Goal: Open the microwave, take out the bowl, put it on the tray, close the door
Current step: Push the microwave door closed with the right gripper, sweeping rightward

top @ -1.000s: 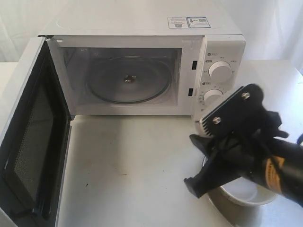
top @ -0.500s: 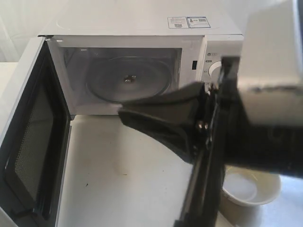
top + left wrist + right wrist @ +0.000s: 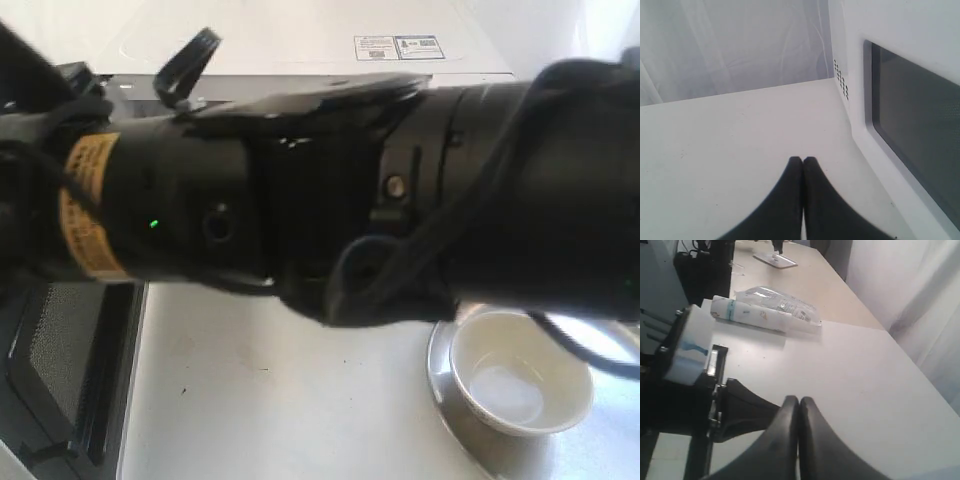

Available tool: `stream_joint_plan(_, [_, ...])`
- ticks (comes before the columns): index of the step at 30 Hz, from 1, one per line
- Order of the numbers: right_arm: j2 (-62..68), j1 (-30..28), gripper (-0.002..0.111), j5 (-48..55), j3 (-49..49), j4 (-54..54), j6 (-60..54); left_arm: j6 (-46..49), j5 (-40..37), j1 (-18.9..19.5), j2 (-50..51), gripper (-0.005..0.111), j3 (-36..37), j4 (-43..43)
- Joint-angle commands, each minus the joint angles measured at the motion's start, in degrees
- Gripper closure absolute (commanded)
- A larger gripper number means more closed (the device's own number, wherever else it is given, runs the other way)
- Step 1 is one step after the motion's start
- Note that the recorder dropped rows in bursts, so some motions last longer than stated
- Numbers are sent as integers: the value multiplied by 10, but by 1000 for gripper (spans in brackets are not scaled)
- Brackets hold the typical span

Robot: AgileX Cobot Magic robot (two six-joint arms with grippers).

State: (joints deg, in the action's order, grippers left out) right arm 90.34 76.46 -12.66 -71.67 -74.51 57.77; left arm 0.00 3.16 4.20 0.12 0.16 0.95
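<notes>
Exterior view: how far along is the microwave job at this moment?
Done: the door stands open and the bowl sits on the tray. In hand: nothing. The left claw and right claw are shut and empty, and the left one is beside the door's outer face. Left: closing the door.

White table (image 3: 280, 400) with microwave (image 3: 280, 40), tray (image 3: 470, 438)

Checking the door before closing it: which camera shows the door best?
The left wrist view: the door, white frame and dark window, fills one side. The exterior view shows only its lower part behind an arm; the right wrist view shows none.
</notes>
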Motion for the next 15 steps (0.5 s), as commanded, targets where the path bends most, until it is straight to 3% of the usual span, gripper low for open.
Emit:
stream_joint_plan(1, [19, 67, 108, 120, -23, -2, -62, 0, 2, -2, -1, 107, -2, -5])
stream_joint_plan(3, [39, 88, 108, 192, -48, -2, -74, 0, 2, -2, -1, 107, -2, -5])
stream_joint_plan(15, [116, 87, 108, 289, -181, -131, -36, 0, 2, -2, -1, 107, -2, -5])
